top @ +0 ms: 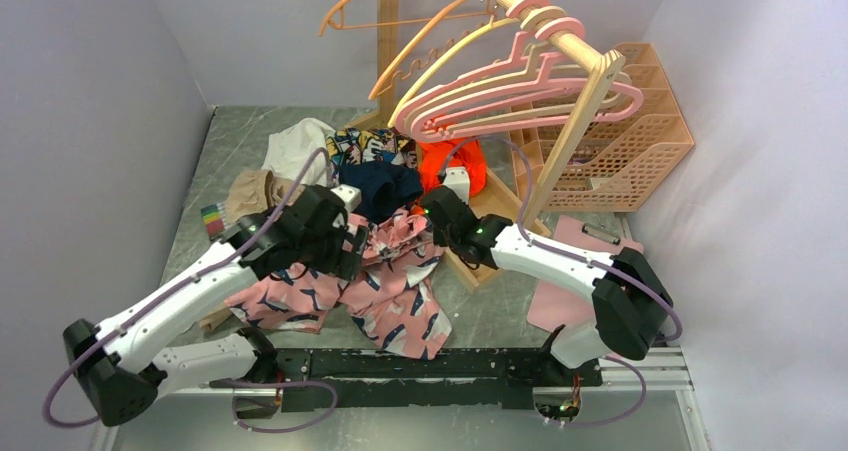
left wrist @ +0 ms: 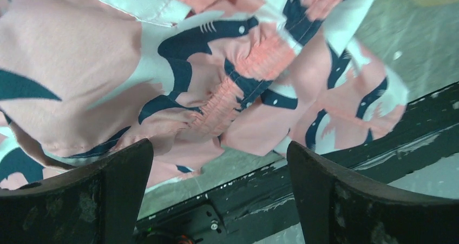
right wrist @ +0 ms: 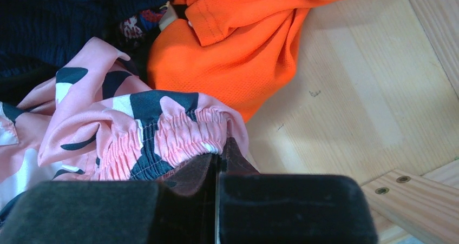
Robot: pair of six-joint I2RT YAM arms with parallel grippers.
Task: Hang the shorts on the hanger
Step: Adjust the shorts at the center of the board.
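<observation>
The pink whale-print shorts [top: 392,293] lie crumpled on the table between my two arms. My right gripper [top: 432,221] is shut on their gathered waistband [right wrist: 162,133], with both jaws pressed together on the edge of the fabric [right wrist: 219,158]. My left gripper [top: 345,246] hovers open just above the shorts [left wrist: 216,92]. Its jaws stand wide apart with nothing between them [left wrist: 219,146]. Pink hangers [top: 600,96] hang on the wooden rail at the back right, apart from both grippers.
Orange hangers [top: 400,1] and a yellow hanger [top: 470,46] share the rail. An orange-red garment [right wrist: 243,38], a navy garment [right wrist: 54,22] and a white one [top: 300,146] lie behind the shorts. The wooden rack base [right wrist: 346,92], a peach basket [top: 620,131] and a black front rail [left wrist: 325,163] are close by.
</observation>
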